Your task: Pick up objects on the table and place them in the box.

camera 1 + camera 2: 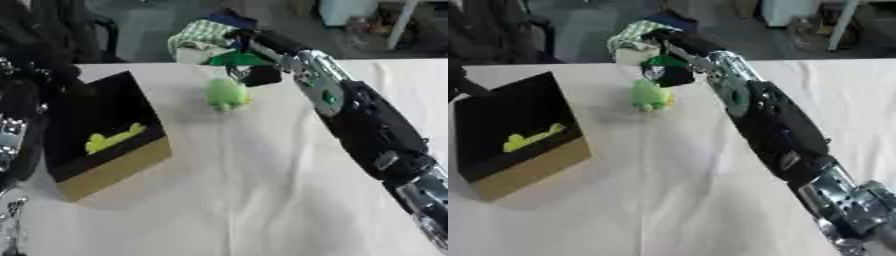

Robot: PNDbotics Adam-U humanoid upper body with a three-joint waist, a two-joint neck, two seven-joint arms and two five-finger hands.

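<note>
One green soft toy [227, 94] lies on the table near the far edge, just under and in front of your right hand [254, 75]. One dark green flat piece [234, 59] shows up at that hand, by the fingers; whether the fingers are curled round it or it is merely behind them cannot be told from here. One box [109, 165] stands on your left, black inside with tan outer walls, its opening facing up. One yellow thing [114, 137] lies inside it, against the near wall.

Your right arm [367, 125] runs in from the lower right corner and stretches diagonally to the far middle of the table. Your left hand [10, 135] shows only as silver and black parts along the left edge, beside the box; its fingers cannot be made out.

The table [262, 200] is covered in a white cloth with soft creases. Beyond its far edge sit a green-and-white checked bundle [199, 34], a dark floor and some pale furniture.

Between toy and box the cloth is bare. The near half of the table is open too. The toy sits close to the far edge, and the box close to the left edge.
</note>
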